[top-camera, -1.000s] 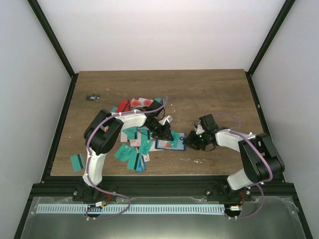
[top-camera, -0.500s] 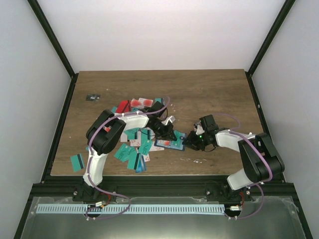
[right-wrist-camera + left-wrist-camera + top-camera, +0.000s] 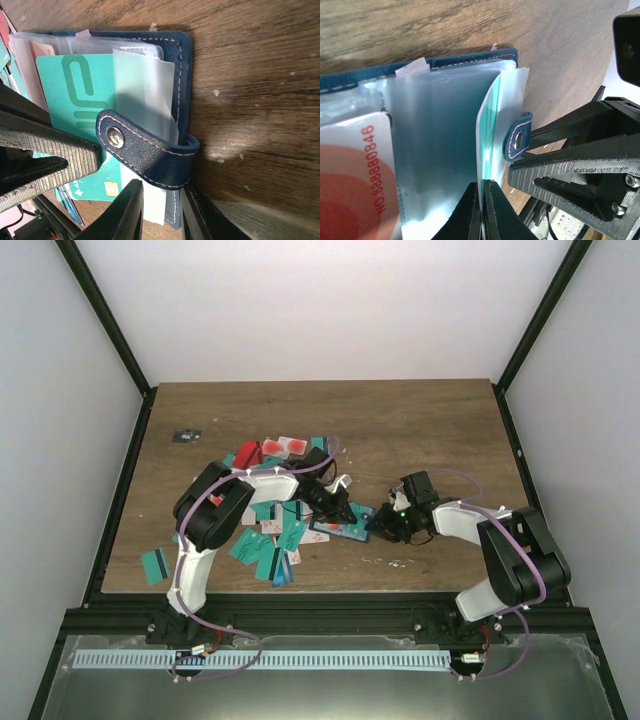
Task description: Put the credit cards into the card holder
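Wood-grain table (image 3: 430,420), with loose credit cards (image 3: 262,545) heaped near-left. Navy card holder (image 3: 338,530) lies open just right of the heap, between both arms. Right gripper (image 3: 161,212) clamps the holder's outer edge. Left gripper (image 3: 482,205) fingers are pressed together on a teal card (image 3: 488,125), its far end among the clear sleeves (image 3: 440,140). Clasp tab (image 3: 145,150) lies across that card.

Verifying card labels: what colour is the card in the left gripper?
The card is teal; clearest in the right wrist view.
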